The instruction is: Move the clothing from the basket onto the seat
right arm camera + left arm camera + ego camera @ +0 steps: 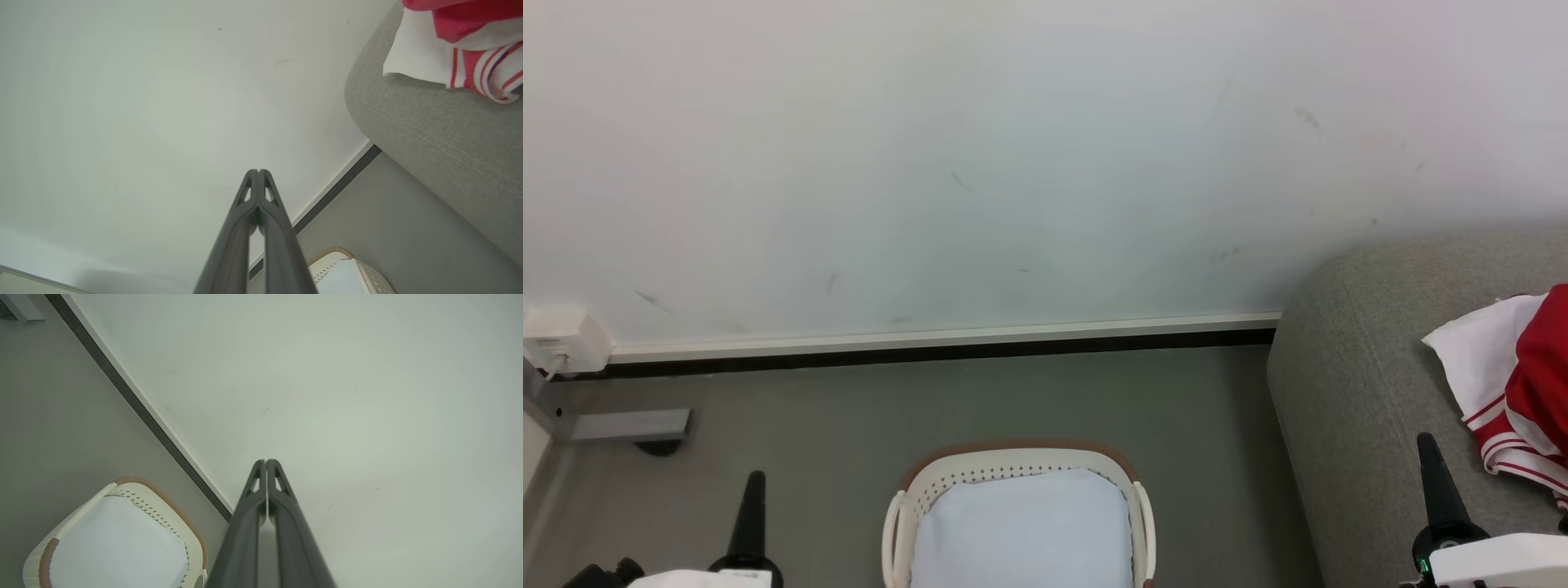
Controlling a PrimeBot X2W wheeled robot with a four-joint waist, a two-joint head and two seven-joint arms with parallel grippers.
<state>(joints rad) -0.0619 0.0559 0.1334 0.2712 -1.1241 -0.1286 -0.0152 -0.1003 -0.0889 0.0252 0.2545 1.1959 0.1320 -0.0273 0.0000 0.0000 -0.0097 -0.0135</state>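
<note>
We find the clothing (1515,367) on the seat (1347,392), the basket (1021,449) bare
Head view: left gripper (756,482) and right gripper (1425,445) point up; the clothing lies right of the basket. Left wrist view: fingers pressed together, empty, the basket at lower left. Right wrist view: fingers together, empty, clothing on the seat at upper right

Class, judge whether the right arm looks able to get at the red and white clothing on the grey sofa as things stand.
Probably yes: the right end effector, shut, is close beside the clothing on the seat, with only bare upholstery between them.
</note>
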